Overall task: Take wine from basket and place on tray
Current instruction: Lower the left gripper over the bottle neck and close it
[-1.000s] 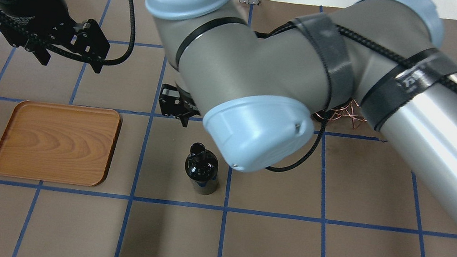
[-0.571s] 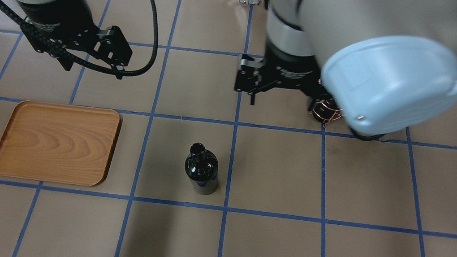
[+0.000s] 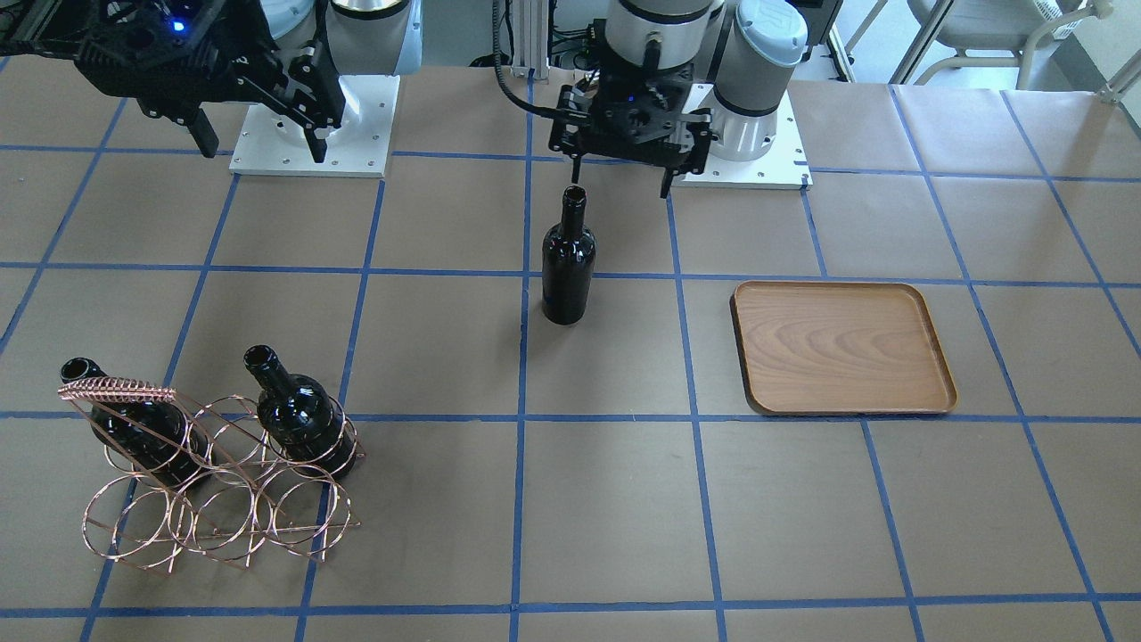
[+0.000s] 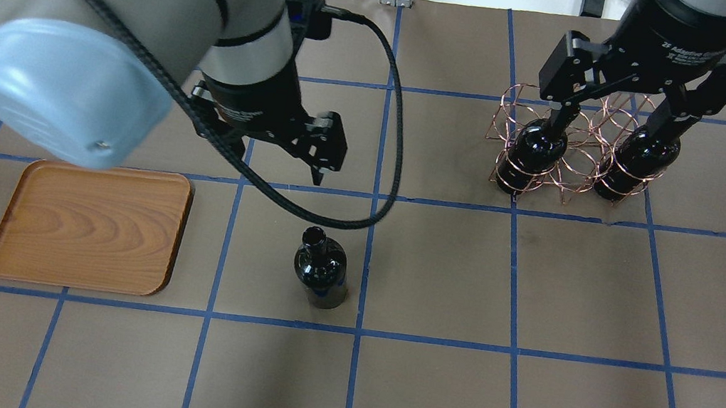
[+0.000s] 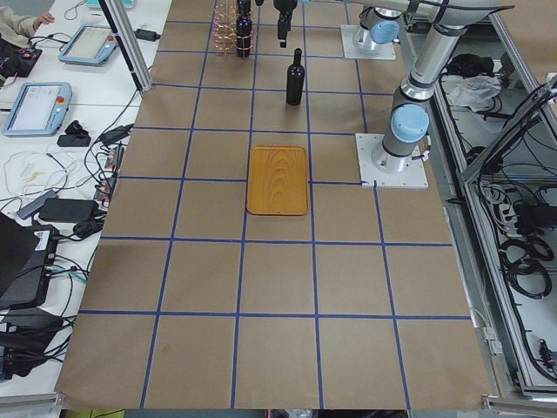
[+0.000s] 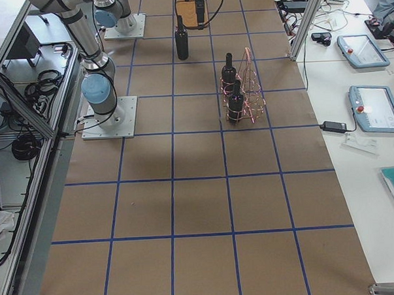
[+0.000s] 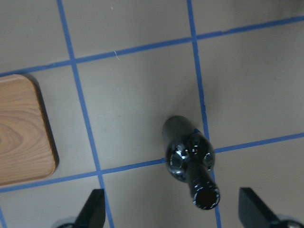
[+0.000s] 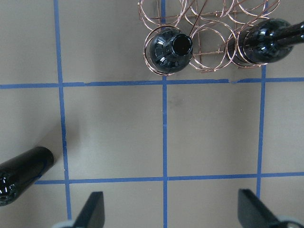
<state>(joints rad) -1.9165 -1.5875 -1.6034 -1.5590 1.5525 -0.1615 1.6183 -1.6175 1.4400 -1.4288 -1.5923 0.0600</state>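
One wine bottle stands upright on the table, right of the wooden tray; it also shows in the front view. The copper wire basket at the far right holds two more bottles. My left gripper is open and empty, hovering above the standing bottle. In the left wrist view the bottle's mouth lies between the fingers, right of centre. My right gripper is open and empty on the near side of the basket, whose bottles show in the right wrist view.
The table is covered in brown paper with a blue tape grid. The tray has nothing on it. The left arm's black cable loops down close to the standing bottle. The robot bases stand at the near edge.
My left arm has swung from the far left towards the centre, over the standing bottle. My right arm has moved away to the right, to the near side of the basket. The bottle has not moved.
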